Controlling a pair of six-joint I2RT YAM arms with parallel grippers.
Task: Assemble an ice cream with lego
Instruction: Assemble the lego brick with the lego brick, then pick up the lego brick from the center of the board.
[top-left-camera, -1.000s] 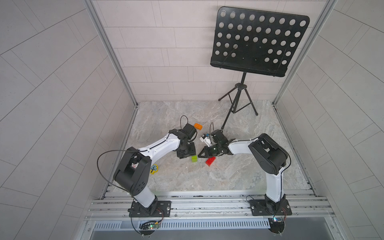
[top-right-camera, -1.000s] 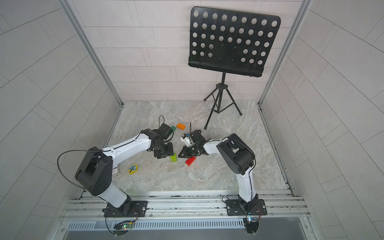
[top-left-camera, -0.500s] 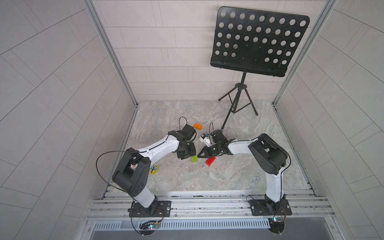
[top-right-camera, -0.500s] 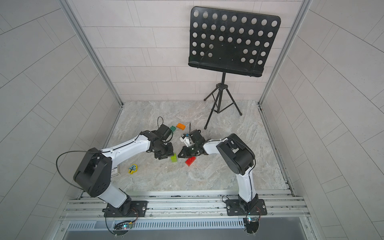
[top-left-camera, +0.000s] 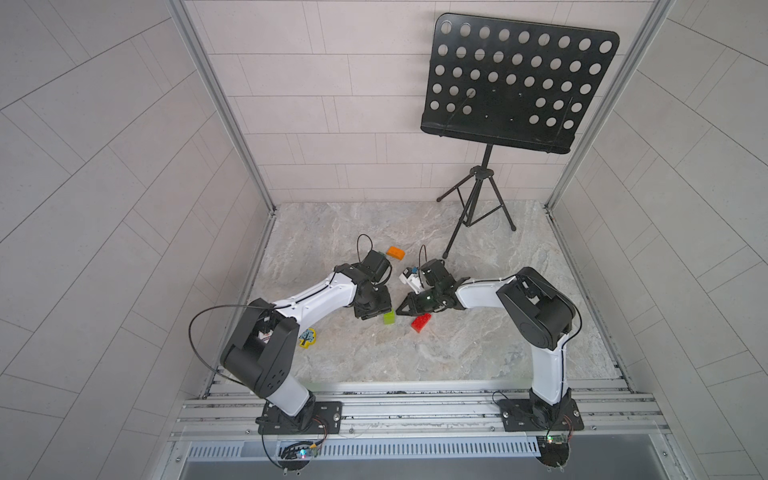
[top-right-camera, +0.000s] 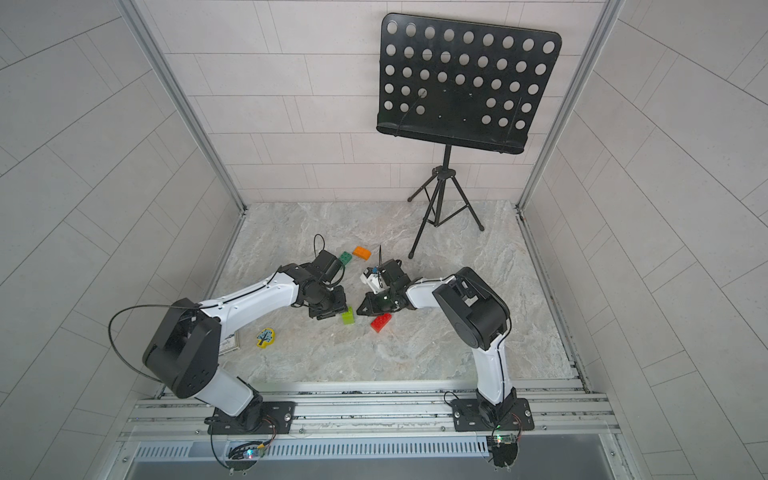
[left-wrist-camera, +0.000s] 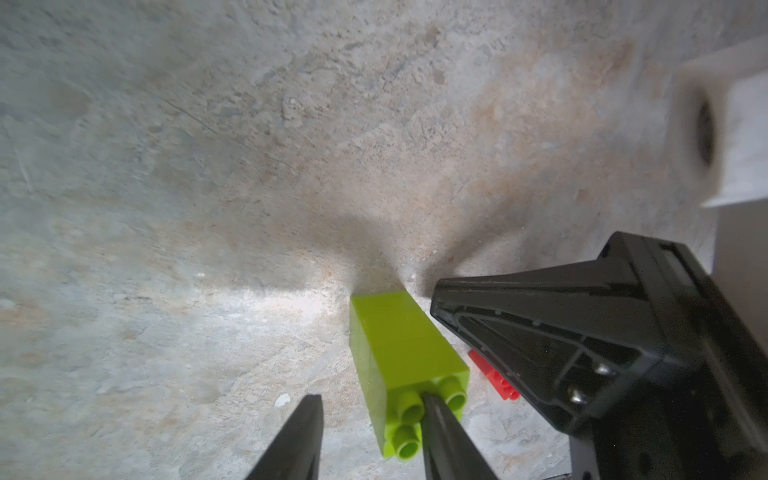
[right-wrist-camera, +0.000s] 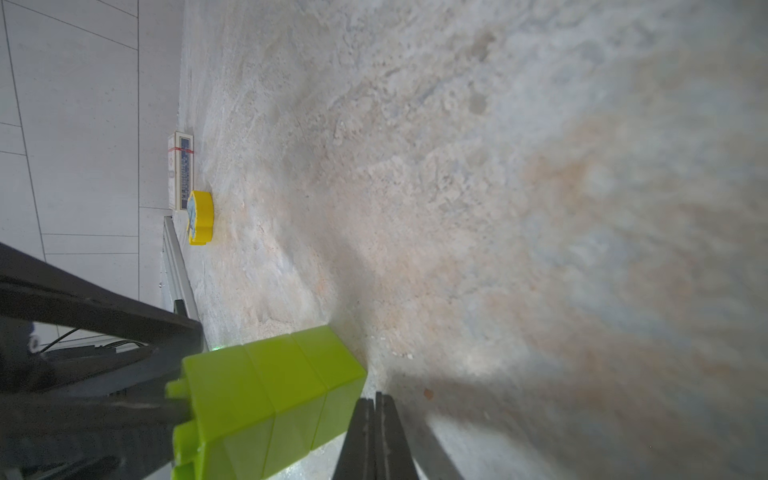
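Left fingers (left-wrist-camera: 451, 444) against lime-green stem (left-wrist-camera: 399, 353)

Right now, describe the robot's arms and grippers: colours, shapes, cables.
The left arm and right arm have white links between bulky black joint housings, bolted on black base plates. A thin black cable loops out beside the left arm. The left gripper and right gripper are black, with slim fingers tapering to points.

The lime-green stem (left-wrist-camera: 399, 353) was smooth, glossy plastic, as was the red brick (left-wrist-camera: 496, 382) beside it. Under the stem, the bench (left-wrist-camera: 208, 166) looked like mottled grey-tan stone, matt and rough-grained. The left gripper (left-wrist-camera: 372, 399) had jaws of matt black plastic.
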